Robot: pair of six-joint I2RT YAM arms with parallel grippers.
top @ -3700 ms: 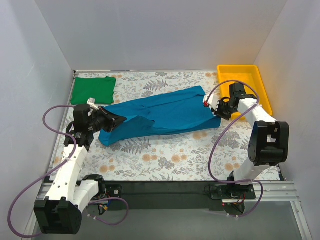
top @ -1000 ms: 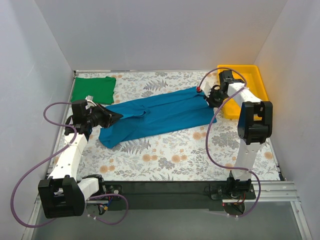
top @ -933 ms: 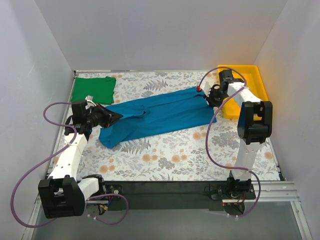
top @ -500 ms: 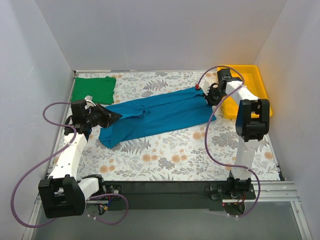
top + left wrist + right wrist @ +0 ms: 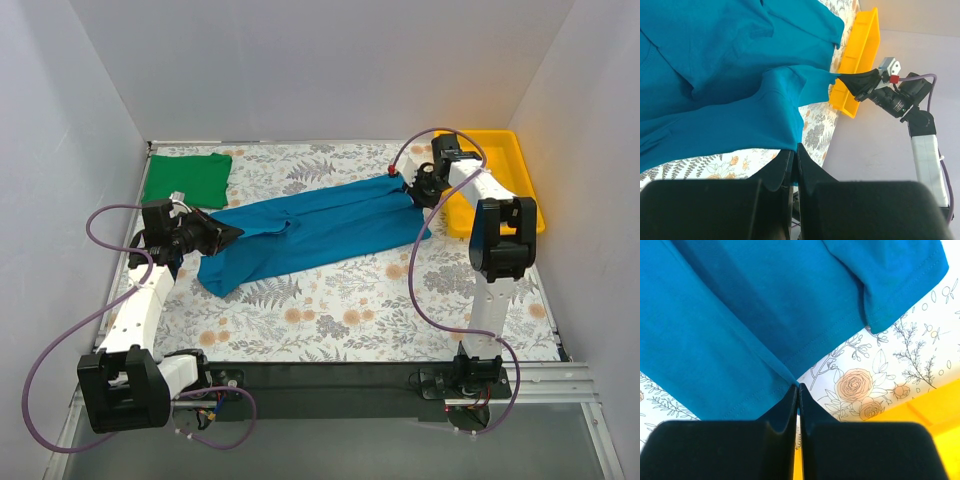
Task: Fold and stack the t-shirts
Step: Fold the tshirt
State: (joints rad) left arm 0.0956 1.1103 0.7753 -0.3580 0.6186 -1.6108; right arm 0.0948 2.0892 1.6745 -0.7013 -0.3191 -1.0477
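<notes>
Well, both of my grippers were clamped down on the teal shirt [image 5: 320, 228], one at each end. My left gripper [image 5: 234, 235] had its two fingers pressed tight together on a fold of the cloth at the shirt's left end, well above the table. From that wrist camera the fabric ran away from my fingertips in overlapping layers, with creases across it.

My right gripper [image 5: 411, 190] was pinched on the middle of the shirt's right end. Its wrist camera showed the fingers meeting on the stitched hem, with a doubled flap of the shirt lying just beyond them. The yellow tray [image 5: 500, 148] sat just beside that gripper, along the right edge of the table, and the shirt did not reach into it.

Between my two grips the teal shirt stretched in a long slanted band across the flowered table cover [image 5: 330, 310], from the left side up toward the far right. Most of it lay on the cover, with its near left part bunched into a wider flap.

The green shirt [image 5: 186, 180] lay folded into a flat rectangle in the far left corner of the table. It was close to the teal shirt's left end but not touching it, and neither gripper was on it.
</notes>
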